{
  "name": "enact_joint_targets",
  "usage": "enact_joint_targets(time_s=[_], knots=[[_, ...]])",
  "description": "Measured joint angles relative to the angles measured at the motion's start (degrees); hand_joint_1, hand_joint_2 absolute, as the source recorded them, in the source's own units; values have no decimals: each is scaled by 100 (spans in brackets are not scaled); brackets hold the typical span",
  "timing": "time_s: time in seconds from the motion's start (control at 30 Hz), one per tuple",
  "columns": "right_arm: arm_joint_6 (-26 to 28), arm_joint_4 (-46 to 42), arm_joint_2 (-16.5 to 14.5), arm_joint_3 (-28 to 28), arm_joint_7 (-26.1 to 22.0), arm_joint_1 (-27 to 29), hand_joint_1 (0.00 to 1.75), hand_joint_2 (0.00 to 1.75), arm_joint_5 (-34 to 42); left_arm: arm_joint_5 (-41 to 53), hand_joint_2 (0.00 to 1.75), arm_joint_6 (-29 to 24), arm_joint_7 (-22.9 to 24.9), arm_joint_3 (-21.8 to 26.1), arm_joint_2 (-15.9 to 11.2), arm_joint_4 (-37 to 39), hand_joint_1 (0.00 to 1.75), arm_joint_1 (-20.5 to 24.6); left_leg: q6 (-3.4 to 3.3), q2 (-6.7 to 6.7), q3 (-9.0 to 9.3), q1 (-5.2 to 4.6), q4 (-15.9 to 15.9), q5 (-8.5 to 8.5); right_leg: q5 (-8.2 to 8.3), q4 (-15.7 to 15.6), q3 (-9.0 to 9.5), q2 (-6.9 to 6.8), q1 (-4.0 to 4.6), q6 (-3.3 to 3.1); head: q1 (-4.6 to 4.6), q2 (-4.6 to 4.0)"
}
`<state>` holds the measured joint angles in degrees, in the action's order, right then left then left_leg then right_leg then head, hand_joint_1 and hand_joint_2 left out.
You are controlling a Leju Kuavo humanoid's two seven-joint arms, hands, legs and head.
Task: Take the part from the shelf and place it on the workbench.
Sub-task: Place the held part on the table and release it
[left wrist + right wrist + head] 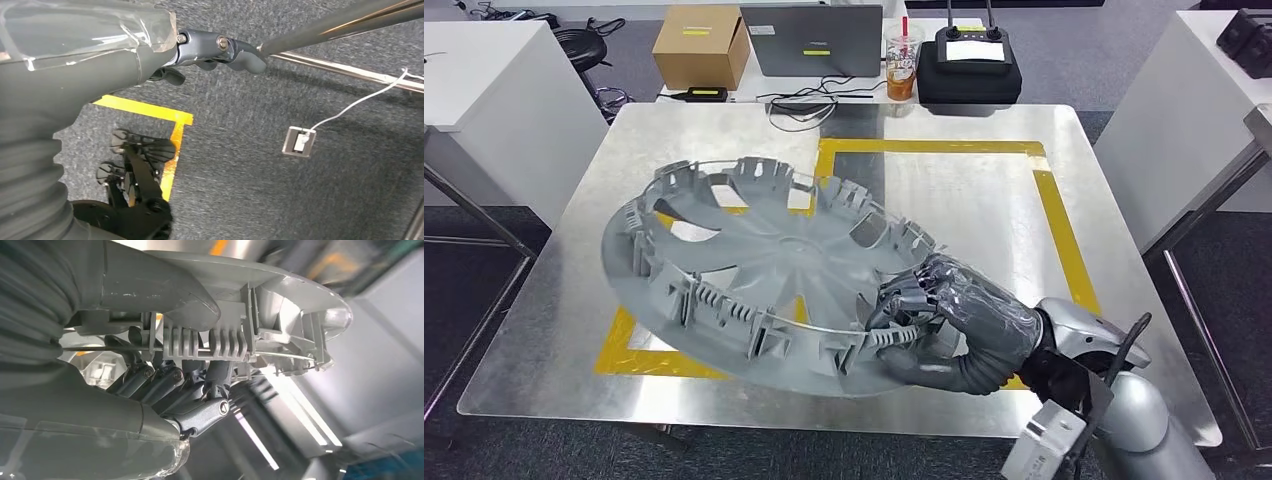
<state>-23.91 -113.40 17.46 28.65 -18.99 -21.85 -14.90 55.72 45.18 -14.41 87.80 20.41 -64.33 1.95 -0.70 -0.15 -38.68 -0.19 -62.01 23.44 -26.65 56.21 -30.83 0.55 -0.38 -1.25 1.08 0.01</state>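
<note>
The part is a large grey wheel cover [764, 260], inner ribbed side up, held tilted over the metal workbench [984, 220] and its yellow tape lines [1056, 215]. My right hand [954, 315] grips its near right rim, fingers curled over the edge and thumb underneath. In the right wrist view the fingers [200, 410] clamp the ribbed rim of the cover [280, 300]. Whether the cover's far left rim touches the bench I cannot tell. My left hand [220, 50] hangs beside the bench above the carpet, holding nothing.
At the bench's far edge stand a cardboard box [701, 45], a laptop [814, 40], a drink cup [902, 65] and a black case [969, 65], with cables beside them. White tables [494, 90] flank the bench. A metal frame bar [340, 20] runs near my left hand.
</note>
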Motion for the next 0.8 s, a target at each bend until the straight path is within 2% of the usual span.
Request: enact_joint_targets(time_s=[0.03, 0.07, 0.1, 0.17, 0.2, 0.23, 0.3, 0.33, 0.37, 0.4, 0.43, 0.47, 0.5, 0.53, 0.57, 0.63, 0.7, 0.73, 0.8], knots=[[21, 62, 20, 17, 60, -84, 166, 175, -155, 3, 175, 1, -16, 4, -12, 0, 0, 3, -52, 5, 110, -25, 294, -117, -22, 0, 8, 2, 15, 15, 0, 0], [38, 138, 41, 37, 121, -161, 166, 175, -282, 6, 175, 6, -29, 8, -24, 1, 0, 6, -97, 8, 168, -48, 450, -153, -41, -1, 2, 3, 25, 35, -2, 0], [60, 226, 65, 59, 172, -225, 166, 175, -394, 7, 175, 18, -39, 15, -29, 2, 0, 9, -122, 7, 186, -63, 494, -119, -53, -3, -6, 3, 37, 60, 0, 1], [105, 397, 133, 98, 243, -308, 166, 175, -573, 3, 175, 52, -50, 36, -26, -4, 0, 9, -160, -4, 247, -45, 572, -157, -94, 23, -21, -8, 43, 103, -1, -1], [123, 472, 175, 112, 252, -336, 166, 175, -620, 1, 175, 67, -52, 47, -22, -8, 0, 9, -182, -8, 278, -31, 610, -171, -157, 136, -74, -14, 43, 112, -4, -1], [138, 539, 217, 122, 260, -354, 166, 175, -645, -1, 175, 79, -54, 55, -17, -10, 0, 9, -204, -12, 307, -17, 647, -183, -269, 380, -199, -19, 40, 113, -8, -1], [160, 656, 279, 142, 263, -370, 166, 175, -665, -1, 175, 96, -54, 58, -7, -10, 0, 10, -236, -20, 320, -20, 656, -170, -570, 1181, -643, -21, 15, 108, -11, 1], [167, 707, 300, 155, 271, -369, 166, 175, -681, -3, 175, 103, -54, 59, -2, -10, 0, 10, -242, -23, 322, -24, 652, -158, -676, 1558, -872, -22, 3, 126, -10, 1], [173, 758, 320, 170, 293, -367, 166, 175, -712, -9, 175, 110, -49, 62, 2, -10, 0, 10, -242, -27, 326, -27, 645, -143, -691, 1752, -1016, -22, -9, 165, -10, 1], [183, 817, 343, 184, 318, -366, 166, 175, -759, -19, 175, 126, -39, 66, 3, -10, 0, 10, -235, -36, 333, -27, 632, -125, -606, 1706, -1042, -23, -23, 222, -10, 1], [208, 893, 375, 192, 343, -365, 166, 175, -823, -30, 175, 150, -23, 71, 7, -10, 0, 9, -222, -50, 342, -25, 609, -102, -432, 1407, -938, -26, -37, 286, -10, 1], [248, 992, 418, 195, 360, -363, 166, 175, -897, -38, 175, 180, 2, 76, 9, -10, 0, 7, -203, -67, 348, -24, 576, -73, -222, 960, -748, -30, -52, 338, -11, 0], [301, 1117, 469, 191, 364, -358, 166, 175, -977, -36, 175, 205, 33, 82, 12, -11, 0, 1, -177, -87, 346, -33, 535, -42, -52, 568, -570, -34, -55, 346, -10, -1], [361, 1258, 524, 179, 363, -346, 166, 175, -1061, -22, 175, 221, 71, 87, 13, -18, 0, -8, -149, -104, 340, -42, 496, -12, 63, 286, -435, -37, -55, 319, -8, 0], [419, 1419, 578, 157, 361, -325, 166, 175, -1148, 1, 175, 226, 118, 93, 13, -33, 0, -23, -124, -116, 331, -49, 469, 8, 113, 155, -368, -39, -45, 271, -5, 0], [513, 1762, 681, 94, 357, -261, 166, 175, -1307, 52, 175, 210, 233, 108, 9, -88, 0, -65, -80, -126, 321, -47, 447, 27, 128, 136, -351, -41, -35, 176, -2, 0], [588, 2094, 774, 17, 355, -171, 166, 175, -1450, 66, 175, 161, 360, 126, -5, -166, 0, -113, -21, -111, 268, -29, 338, 115, 138, 118, -325, -44, -61, 120, -1, 0], [625, 2236, 813, -21, 356, -120, 166, 175, -1516, 56, 175, 132, 416, 133, -17, -211, 0, -135, 16, -95, 183, -15, 149, 235, 141, 110, -310, -47, -81, 98, 2, 0], [690, 2500, 876, -87, 360, -19, 166, 175, -1624, 21, 175, 93, 497, 140, -52, -292, 0, -164, 86, -57, -154, 23, -571, 593, 132, 111, -293, -50, -89, 77, 12, -1]])
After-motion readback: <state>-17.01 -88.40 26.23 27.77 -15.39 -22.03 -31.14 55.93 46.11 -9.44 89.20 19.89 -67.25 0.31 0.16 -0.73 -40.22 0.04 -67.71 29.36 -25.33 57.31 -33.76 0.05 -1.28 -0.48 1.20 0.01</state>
